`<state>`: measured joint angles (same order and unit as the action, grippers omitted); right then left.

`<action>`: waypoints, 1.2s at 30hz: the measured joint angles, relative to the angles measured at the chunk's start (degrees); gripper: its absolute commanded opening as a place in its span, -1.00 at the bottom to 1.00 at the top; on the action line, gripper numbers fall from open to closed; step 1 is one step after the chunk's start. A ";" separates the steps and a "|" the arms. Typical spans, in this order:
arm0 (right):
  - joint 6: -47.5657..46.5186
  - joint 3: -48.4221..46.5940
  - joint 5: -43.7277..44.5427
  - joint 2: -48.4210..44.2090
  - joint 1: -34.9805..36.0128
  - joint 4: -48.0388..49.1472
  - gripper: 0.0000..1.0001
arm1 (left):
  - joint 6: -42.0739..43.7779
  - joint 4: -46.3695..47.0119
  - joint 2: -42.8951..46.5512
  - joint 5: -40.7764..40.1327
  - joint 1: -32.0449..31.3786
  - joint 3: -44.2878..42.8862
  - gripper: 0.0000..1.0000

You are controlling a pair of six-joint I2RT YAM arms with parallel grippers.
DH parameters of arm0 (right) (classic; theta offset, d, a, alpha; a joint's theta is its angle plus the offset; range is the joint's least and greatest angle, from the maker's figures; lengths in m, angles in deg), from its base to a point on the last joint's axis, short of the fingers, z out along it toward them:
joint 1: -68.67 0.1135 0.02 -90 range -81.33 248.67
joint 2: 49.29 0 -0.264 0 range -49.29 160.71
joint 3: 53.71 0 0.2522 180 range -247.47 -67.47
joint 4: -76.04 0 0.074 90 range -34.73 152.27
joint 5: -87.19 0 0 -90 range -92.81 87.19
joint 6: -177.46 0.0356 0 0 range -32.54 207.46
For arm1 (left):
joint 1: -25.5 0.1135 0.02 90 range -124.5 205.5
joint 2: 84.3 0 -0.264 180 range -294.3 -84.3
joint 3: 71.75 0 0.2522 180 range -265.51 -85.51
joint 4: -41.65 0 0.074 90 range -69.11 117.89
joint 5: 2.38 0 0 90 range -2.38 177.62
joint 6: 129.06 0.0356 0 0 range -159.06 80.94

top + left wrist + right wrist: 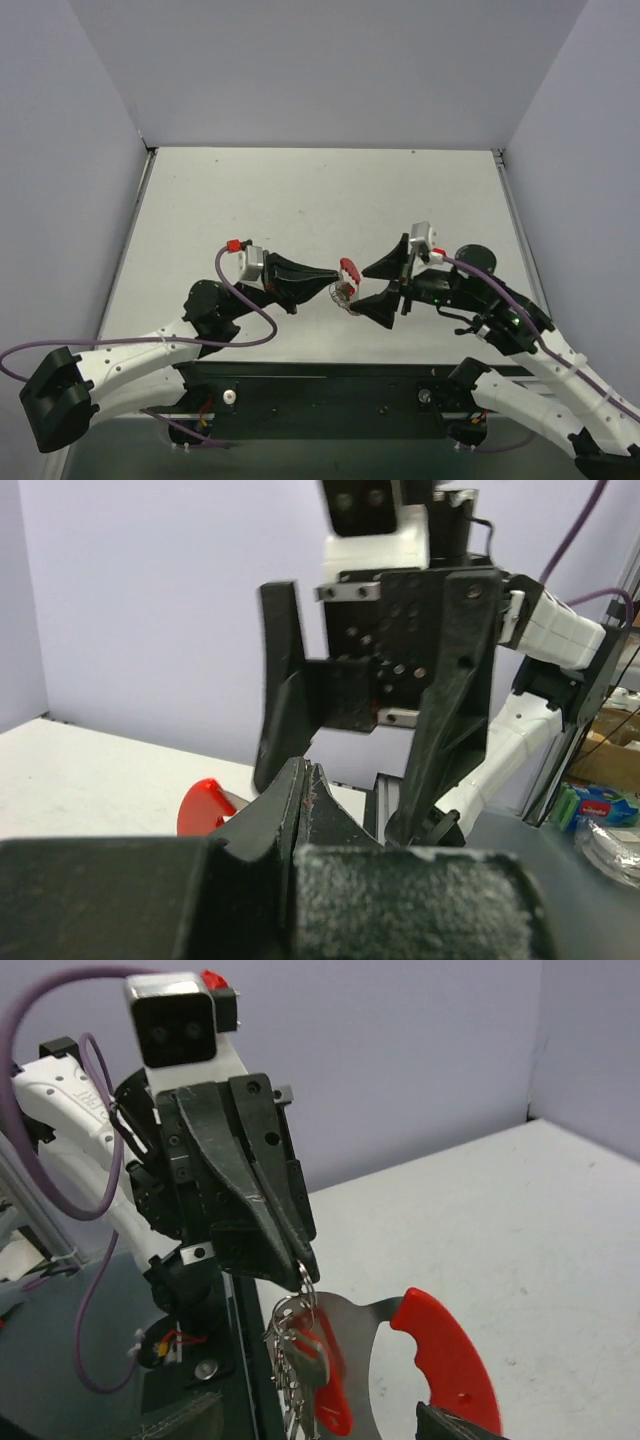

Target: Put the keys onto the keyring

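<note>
A: Grippers noted?

B: The left gripper [302, 1263] is shut. The keyring [450, 1350] is held by its small top ring, pinched at the very fingertips. The right gripper [358, 287] is spread wide and nothing is held in it.

A: Where is the keyring placed?

B: It is hung in the air above the table [300, 200], between the two grippers and just beside the open right jaws. Its red part is swung out toward the right side. The chain [288, 1365] is bunched straight under the left tips. A key [312, 1357] is hung among the links.

A: Risks to be logged?

B: First, slip. Only a thin ring is caught, right at the tip edge, so a nudge is judged enough for the bundle to be dropped to the table. Second, a wrong catch. If the right jaws are closed here, chain or red part could be grabbed instead of a key, and the ring could be pulled out of the left pinch. Third, swing. The bundle is hung freely, so it could be set rocking by any contact and the aim would be lost. Fourth, the fingers are set very close, so a finger-on-finger bump is possible.

A: Threading status?

B: Can't be judged. The gate isn't seen clearly.
</note>
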<state>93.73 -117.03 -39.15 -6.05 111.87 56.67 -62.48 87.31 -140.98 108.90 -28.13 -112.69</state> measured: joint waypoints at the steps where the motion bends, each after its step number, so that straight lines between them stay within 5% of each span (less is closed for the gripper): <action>1: -0.68 -0.02 0.81 -2.21 -0.02 -0.50 0.54 | 0.22 -0.81 0.96 0.00 0.24 0.02 -1.00; 6: -2.84 -1.33 2.89 -6.97 0.02 -2.10 0.36 | 1.49 -4.09 4.79 0.07 1.03 0.00 -1.00; 25: 1.86 -4.52 -3.80 3.37 0.02 6.73 -0.53 | -0.68 -5.68 3.89 6.49 1.22 -1.14 -1.00; 36: 3.85 -4.55 -7.91 5.46 0.02 9.86 -0.69 | -1.53 -5.64 3.58 6.60 1.38 -1.20 -1.00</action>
<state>97.57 -121.58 -47.06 -0.58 111.89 66.53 -64.01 81.67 -137.40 115.50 -26.75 -113.89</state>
